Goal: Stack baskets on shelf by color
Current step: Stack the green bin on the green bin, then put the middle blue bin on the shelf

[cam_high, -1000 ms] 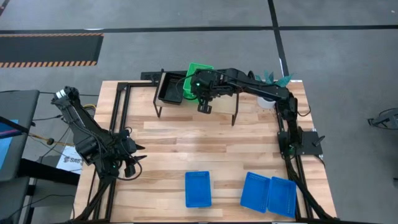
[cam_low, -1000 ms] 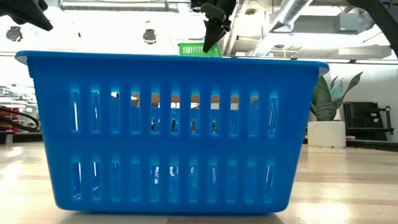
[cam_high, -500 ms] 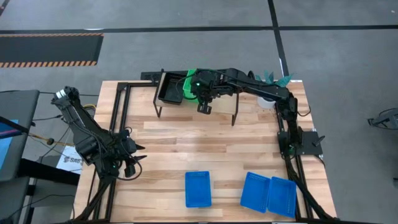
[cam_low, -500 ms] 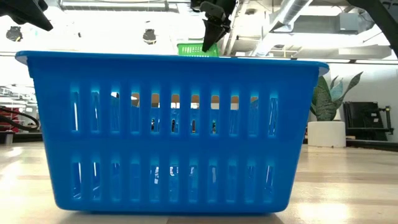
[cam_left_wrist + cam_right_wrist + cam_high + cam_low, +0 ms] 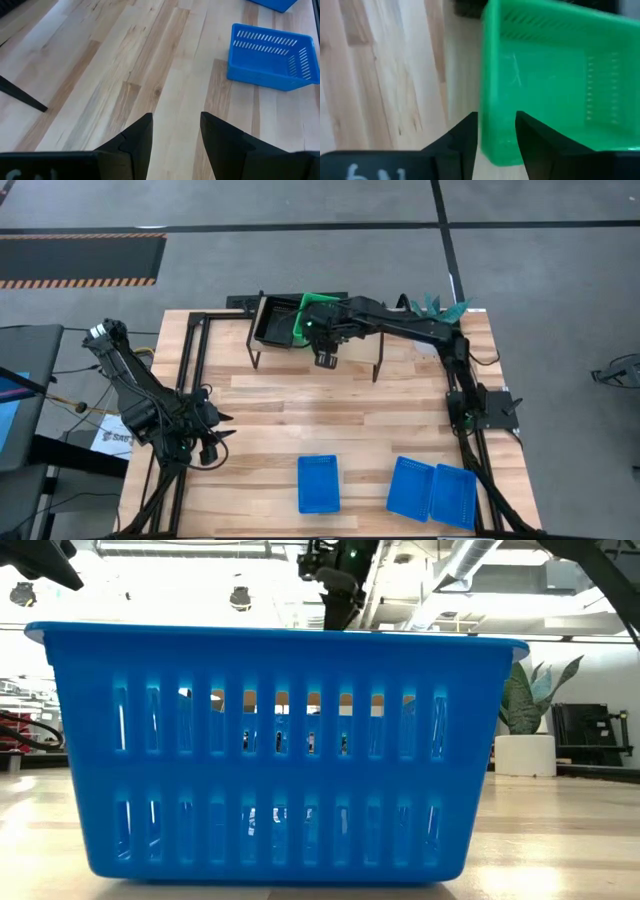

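Note:
The green basket (image 5: 308,320) (image 5: 555,80) is over the middle of the shelf (image 5: 350,345), right beside a black basket (image 5: 272,322) that sits on the shelf's left part. My right gripper (image 5: 322,330) (image 5: 496,125) (image 5: 338,615) reaches down over the shelf and is part open at the green basket. Three blue baskets (image 5: 318,483) (image 5: 410,487) (image 5: 452,496) lie on the table near its near edge. My left gripper (image 5: 205,445) (image 5: 176,135) waits open above the table's left near part. In the low view the green basket is hidden behind a blue basket (image 5: 275,750). My right gripper is open around the green basket's side wall at its rim (image 5: 492,100). One finger (image 5: 462,140) is outside the wall and the other inside the basket. The fingers come from above, pointing down. Whether the basket's bottom rests on the shelf, I cannot tell.
The shelf stands on thin black legs (image 5: 378,370) at the table's far edge, with its right part bare. A blue basket (image 5: 270,55) lies ahead of my left gripper. A potted plant (image 5: 435,308) stands at the far right corner.
My right gripper has moved down with the green basket and opened partway. In the low view the green basket has sunk out of sight behind the blue basket's rim.

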Robot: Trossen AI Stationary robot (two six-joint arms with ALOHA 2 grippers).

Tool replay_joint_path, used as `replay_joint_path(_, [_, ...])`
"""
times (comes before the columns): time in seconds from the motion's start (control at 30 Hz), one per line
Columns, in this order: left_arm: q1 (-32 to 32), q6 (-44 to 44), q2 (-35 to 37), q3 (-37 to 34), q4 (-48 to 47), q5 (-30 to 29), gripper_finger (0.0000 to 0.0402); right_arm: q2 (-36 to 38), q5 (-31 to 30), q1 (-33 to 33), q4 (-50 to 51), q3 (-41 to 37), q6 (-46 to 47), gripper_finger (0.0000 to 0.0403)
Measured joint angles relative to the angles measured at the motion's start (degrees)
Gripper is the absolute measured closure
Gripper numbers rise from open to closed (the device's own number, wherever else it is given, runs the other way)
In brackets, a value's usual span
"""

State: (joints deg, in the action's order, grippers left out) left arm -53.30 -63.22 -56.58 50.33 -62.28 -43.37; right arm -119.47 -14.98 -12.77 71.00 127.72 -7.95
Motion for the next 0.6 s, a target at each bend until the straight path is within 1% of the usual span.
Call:
replay_joint_path(0.13, [-0.01,0.14,0.0,0.0,0.0,0.71,0.0248,0.15,-0.56,0.58,-0.37,0.02,-0.96,0.0242])
replay_joint_path(0.3, [-0.01,0.22,0.0,0.0,0.0,0.74,0.0248,2.04,-1.59,1.67,-0.58,-0.08,-0.7,0.025])
replay_joint_path(0.4, [0.0,0.22,0.0,0.0,0.02,0.67,0.0248,4.85,-1.43,3.17,0.16,0.09,3.77,0.0252])
replay_joint_path(0.47, [-0.01,0.19,0.0,0.0,0.02,0.65,0.0248,5.87,1.19,4.75,1.59,0.09,8.27,0.0251])
replay_joint_path(0.6, [-0.01,0.95,0.0,0.0,0.02,0.62,0.0248,6.52,9.35,10.03,4.26,0.07,17.04,0.0244])
